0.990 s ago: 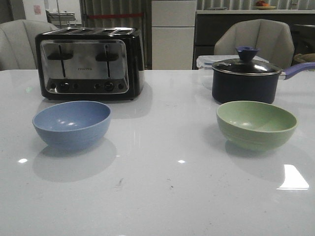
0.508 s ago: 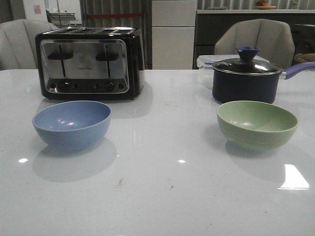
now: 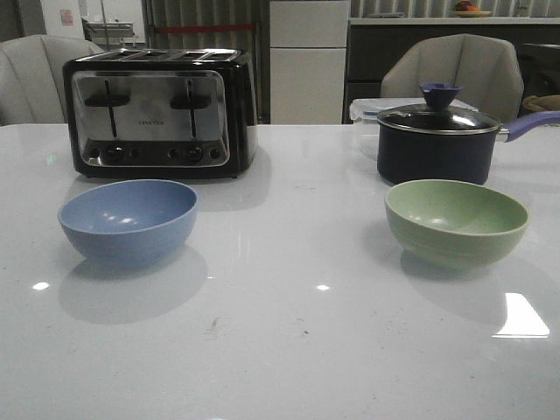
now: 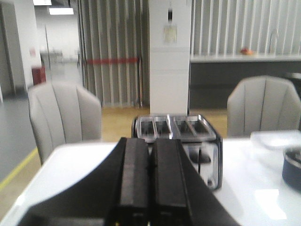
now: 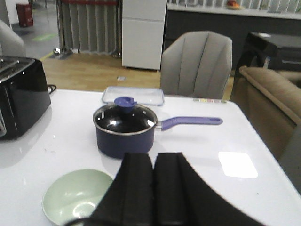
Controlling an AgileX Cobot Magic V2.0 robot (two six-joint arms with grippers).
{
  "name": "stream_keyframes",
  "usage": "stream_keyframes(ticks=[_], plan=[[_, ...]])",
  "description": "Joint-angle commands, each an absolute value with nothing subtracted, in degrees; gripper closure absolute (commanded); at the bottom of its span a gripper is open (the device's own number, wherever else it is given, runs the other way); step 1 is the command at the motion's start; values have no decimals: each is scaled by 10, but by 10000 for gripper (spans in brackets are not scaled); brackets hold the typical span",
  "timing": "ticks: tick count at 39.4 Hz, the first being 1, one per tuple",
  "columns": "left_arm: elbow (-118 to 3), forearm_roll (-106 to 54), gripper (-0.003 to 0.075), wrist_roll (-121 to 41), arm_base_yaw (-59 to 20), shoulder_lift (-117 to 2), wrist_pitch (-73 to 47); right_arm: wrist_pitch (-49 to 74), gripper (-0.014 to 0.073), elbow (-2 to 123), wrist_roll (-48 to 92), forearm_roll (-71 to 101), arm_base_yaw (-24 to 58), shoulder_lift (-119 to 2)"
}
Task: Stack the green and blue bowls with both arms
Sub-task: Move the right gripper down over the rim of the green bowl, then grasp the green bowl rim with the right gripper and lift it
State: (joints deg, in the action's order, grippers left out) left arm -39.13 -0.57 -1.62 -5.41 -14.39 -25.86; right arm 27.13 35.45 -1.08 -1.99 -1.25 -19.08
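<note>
Right fingers (image 5: 153, 188) short of green bowl (image 5: 77, 195)

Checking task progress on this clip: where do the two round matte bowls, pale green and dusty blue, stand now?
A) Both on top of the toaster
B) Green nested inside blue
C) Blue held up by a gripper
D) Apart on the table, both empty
D: the dusty blue bowl and the pale green bowl sit apart on the white table, both empty, with no gripper on either.
</note>
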Motion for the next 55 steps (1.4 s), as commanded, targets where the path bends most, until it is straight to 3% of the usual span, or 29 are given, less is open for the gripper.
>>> stream_keyframes(ticks=[1,12,27,32,35,39,41,55], plan=[[-421,-7,627,-11,-54,-187,-264,257,537,390,-11,-24,-15,-242],[-417,-7,627,-11,-54,-266,-341,302,537,389,-11,-24,-15,-343],[-416,-7,625,-11,-54,-342,-342,312,520,389,-11,-23,-15,-452],[-416,-7,526,-11,-54,-355,-341,303,359,389,-11,-22,-15,-485],[-416,-7,402,-11,-54,-357,-340,284,194,389,-11,-22,-15,-505],[-416,-7,264,-11,-54,-361,-337,256,72,390,-11,-16,-15,-534],[-416,-7,232,-11,-54,-361,-336,243,58,397,-11,0,-15,-553],[-416,-7,232,-11,-54,-361,-336,355,77,600,24,106,-15,-844]])
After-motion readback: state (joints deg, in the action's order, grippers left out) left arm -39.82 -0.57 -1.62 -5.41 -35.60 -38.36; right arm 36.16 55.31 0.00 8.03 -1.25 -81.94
